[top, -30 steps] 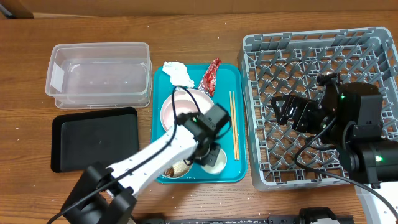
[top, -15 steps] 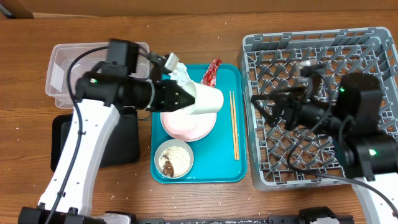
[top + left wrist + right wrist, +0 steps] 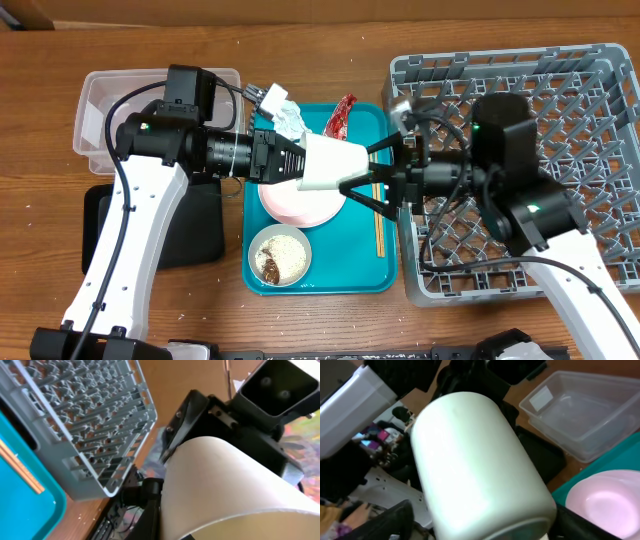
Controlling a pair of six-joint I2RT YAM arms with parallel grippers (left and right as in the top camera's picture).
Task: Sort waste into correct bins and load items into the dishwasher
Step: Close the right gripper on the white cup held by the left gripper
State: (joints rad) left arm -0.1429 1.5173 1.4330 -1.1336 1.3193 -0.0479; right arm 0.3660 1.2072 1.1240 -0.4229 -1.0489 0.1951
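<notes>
My left gripper (image 3: 290,160) is shut on a small white cup (image 3: 328,165) and holds it on its side above the teal tray (image 3: 350,272). My right gripper (image 3: 352,173) is open, with one finger on each side of the cup's far end. The cup fills the right wrist view (image 3: 475,465) and the left wrist view (image 3: 230,485). The pink-white plate (image 3: 295,205), a bowl of rice and brown scraps (image 3: 280,255), the tissue (image 3: 287,117), the red wrapper (image 3: 342,115) and the chopsticks (image 3: 378,225) lie on the teal tray.
The grey dish rack (image 3: 580,120) stands to the right, under my right arm. The clear tub (image 3: 110,120) is at the back left. The black tray (image 3: 200,225) lies in front of it, partly under my left arm.
My left gripper lifted the cup off the teal tray and turned it sideways toward the right. My right gripper moved left from over the rack, and its open fingers now flank the cup.
</notes>
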